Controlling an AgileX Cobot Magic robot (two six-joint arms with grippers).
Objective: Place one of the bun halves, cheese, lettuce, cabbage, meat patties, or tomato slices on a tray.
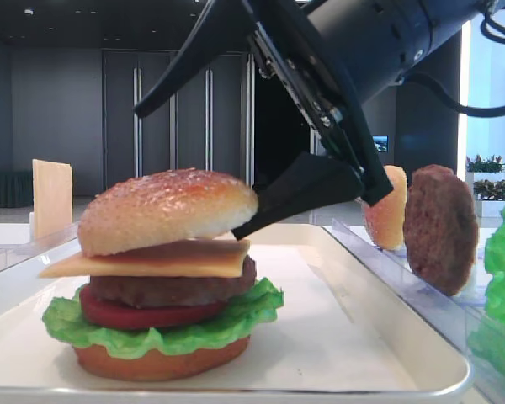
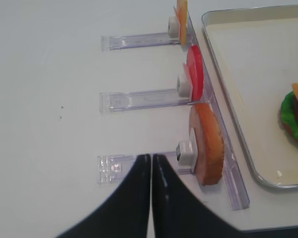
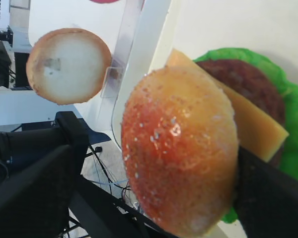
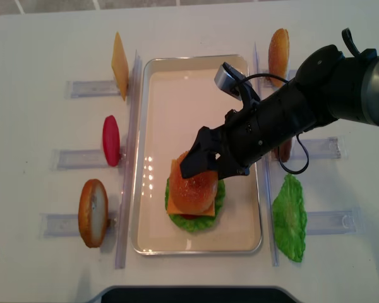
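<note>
Over the tray's near half, the right hand (image 4: 202, 159) stands spread wide, fingers either side of the bun top (image 1: 164, 210) and gripping nothing. That bun top sits on the stack: cheese (image 1: 151, 261), meat patty (image 1: 177, 290), tomato slice (image 1: 143, 313), lettuce (image 1: 164, 332), bottom bun (image 1: 156, 364). All rests on the white tray (image 4: 196, 88). By the table's near left edge, the left hand (image 2: 151, 198) is pressed closed, empty.
</note>
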